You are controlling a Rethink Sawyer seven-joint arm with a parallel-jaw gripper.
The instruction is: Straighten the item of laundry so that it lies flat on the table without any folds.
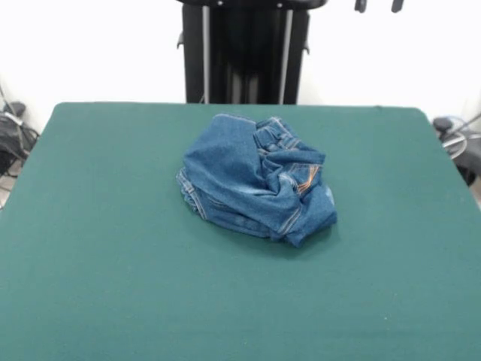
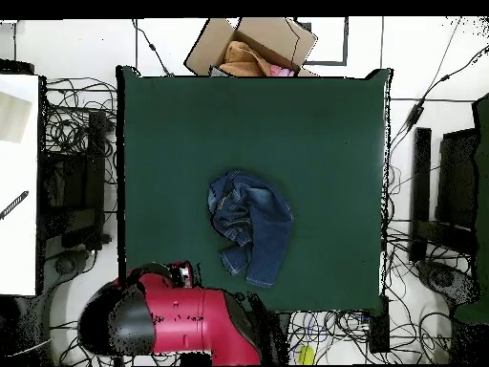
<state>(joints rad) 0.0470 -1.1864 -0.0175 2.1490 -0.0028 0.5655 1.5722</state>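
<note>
The jeans [image 1: 255, 180] lie crumpled in a rounded heap near the middle of the green table [image 1: 90, 226], a little toward the robot's side. Orange stitching and a pocket show on the heap's right. In the overhead view the jeans [image 2: 250, 225] are bunched, with one part trailing toward the table's [image 2: 315, 124] lower edge. Only the tips of my gripper [image 1: 379, 6] show at the top edge of the front view, apart from each other with nothing between them, far above and behind the jeans. The red arm [image 2: 181, 320] is over the table's lower-left corner in the overhead view.
The black pedestal [image 1: 244, 53] stands behind the table's far edge. A cardboard box [image 2: 253, 46] with clothes sits beyond the table's top edge in the overhead view. Cables and equipment [image 2: 430, 191] lie on the floor on both sides.
</note>
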